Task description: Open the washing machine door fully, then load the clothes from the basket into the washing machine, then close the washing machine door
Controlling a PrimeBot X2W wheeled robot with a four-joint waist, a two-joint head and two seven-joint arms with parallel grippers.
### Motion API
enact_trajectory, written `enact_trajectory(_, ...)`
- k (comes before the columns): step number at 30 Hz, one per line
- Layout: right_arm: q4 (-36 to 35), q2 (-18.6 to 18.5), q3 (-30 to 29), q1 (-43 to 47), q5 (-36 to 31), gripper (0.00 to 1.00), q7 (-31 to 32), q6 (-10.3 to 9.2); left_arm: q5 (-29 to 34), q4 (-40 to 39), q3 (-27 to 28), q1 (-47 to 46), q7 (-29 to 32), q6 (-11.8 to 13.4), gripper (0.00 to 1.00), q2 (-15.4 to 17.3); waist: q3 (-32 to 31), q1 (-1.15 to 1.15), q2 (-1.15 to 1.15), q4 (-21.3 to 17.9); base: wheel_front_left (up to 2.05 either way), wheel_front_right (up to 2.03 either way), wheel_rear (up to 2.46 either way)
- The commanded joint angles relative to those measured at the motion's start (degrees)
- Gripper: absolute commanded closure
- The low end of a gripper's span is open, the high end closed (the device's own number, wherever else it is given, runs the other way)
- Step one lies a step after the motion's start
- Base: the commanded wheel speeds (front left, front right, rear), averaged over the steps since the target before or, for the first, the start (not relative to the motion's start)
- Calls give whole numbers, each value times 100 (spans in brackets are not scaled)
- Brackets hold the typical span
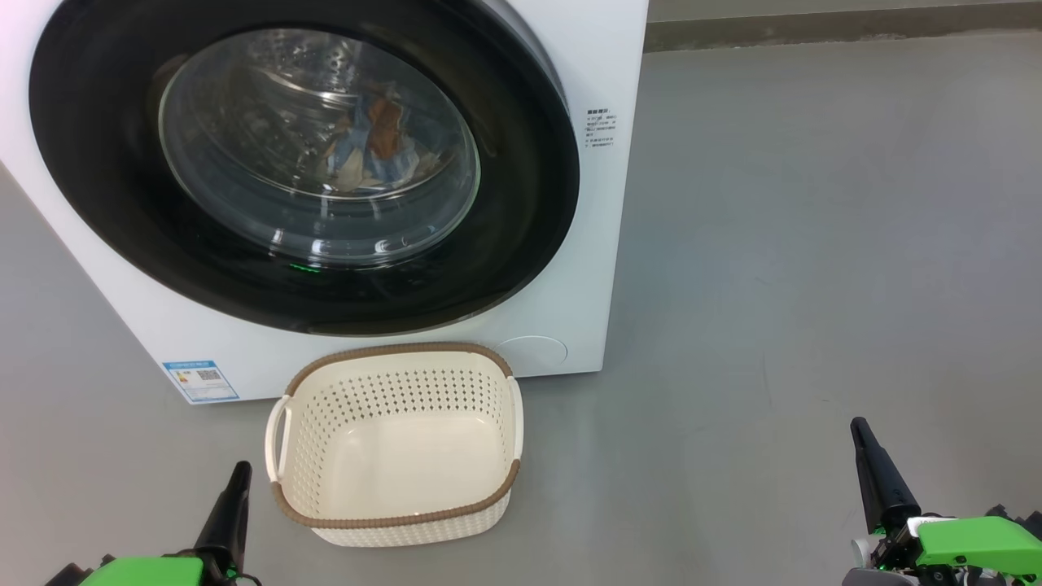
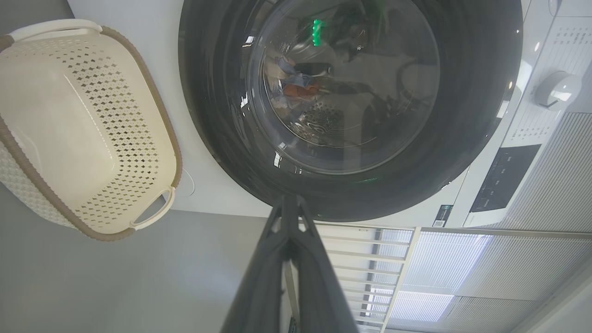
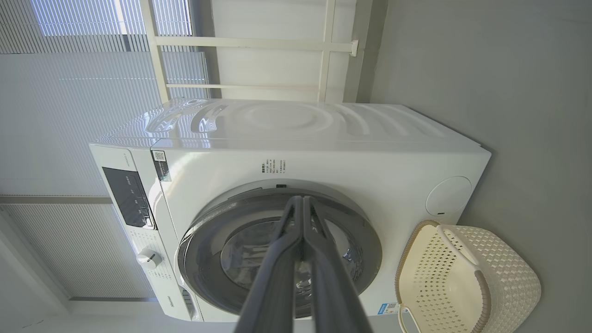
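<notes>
Though the washing machine door looks shut on the clothes inside, it may not have clicked home and could swing open. Your left hand and right hand hang empty, fingers together, either side of the empty basket.

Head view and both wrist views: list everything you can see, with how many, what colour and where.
washing machine: one, white, on the floor behind the basket
washing machine door: one, glossy black with a clear glass window, shut on the machine's front
clothes: number unclear, blue, orange and cream, inside the drum behind the glass
basket: one, cream with a brown rim, on the floor before the machine, nothing in it
label sticker: one, blue, machine's lower left front
knob: one, white, on the machine's control strip
floor: grey
left gripper: one, dark fingers, shut, lower left
right gripper: one, dark fingers, shut, lower right
</notes>
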Motion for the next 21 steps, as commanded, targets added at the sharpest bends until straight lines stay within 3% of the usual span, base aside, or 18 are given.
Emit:
enact_trajectory(1,-142,-24,136,-235,62,100,45,9,-49,-161,200,-237,33,-57,100,148,0,0,0,0,0,0,0)
enact_trajectory(21,-142,-24,137,-235,63,100,45,9,-49,-162,199,-237,33,-57,100,148,0,0,0,0,0,0,0)
